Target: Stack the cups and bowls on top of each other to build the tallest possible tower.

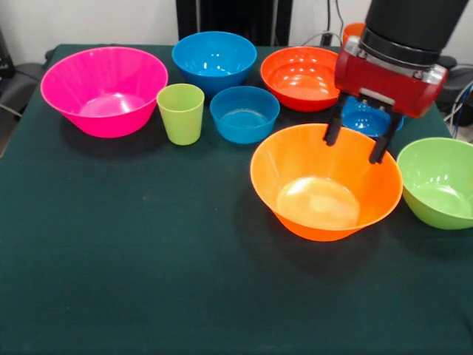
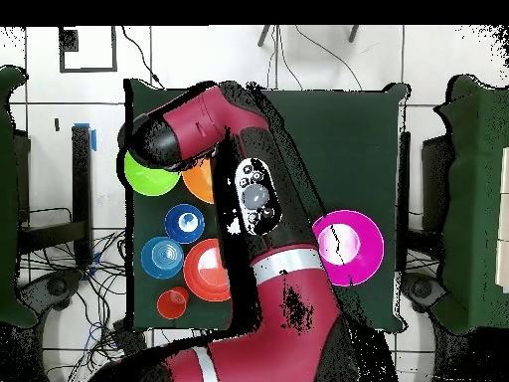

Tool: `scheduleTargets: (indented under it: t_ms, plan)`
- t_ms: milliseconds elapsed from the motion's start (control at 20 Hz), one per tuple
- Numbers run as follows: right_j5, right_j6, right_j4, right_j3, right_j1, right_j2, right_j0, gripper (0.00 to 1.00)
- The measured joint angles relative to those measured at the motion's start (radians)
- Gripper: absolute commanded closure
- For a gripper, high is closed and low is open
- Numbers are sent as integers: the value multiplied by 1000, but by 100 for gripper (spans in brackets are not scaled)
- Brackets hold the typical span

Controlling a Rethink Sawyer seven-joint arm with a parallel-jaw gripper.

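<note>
My gripper (image 1: 356, 140) is open and hangs over the far rim of the large light-orange bowl (image 1: 325, 181), which stands upright; nothing is between the fingers. A lime-green bowl (image 1: 440, 181) sits at the right. The pink bowl (image 1: 103, 89) is at the far left, with the lime-green cup (image 1: 181, 112) and a small blue bowl (image 1: 244, 113) beside it. Behind them are a medium blue bowl (image 1: 214, 59) and the red-orange bowl (image 1: 301, 76). Another small blue bowl (image 1: 366, 118) peeks out behind the gripper. The orange cup (image 1: 353, 31) is half hidden by the arm. No tower shows; each piece stands alone.
The dark green tablecloth (image 1: 148, 281) covers the table. In the overhead view the arm (image 2: 254, 199) hides the gripper and much of the table, leaving the pink bowl (image 2: 348, 247), the lime-green bowl (image 2: 149, 177) and the red-orange bowl (image 2: 207, 269) showing.
</note>
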Motion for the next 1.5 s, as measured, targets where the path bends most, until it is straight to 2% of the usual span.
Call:
scheduleTargets:
  t_ms: [300, 650, 1500]
  plan:
    - [0, 0, 47, -60, 40, -3, 36, 0]
    - [0, 0, 95, -144, 85, -3, 46, 0]
    - [0, 0, 100, -339, 216, -38, 46, 0]
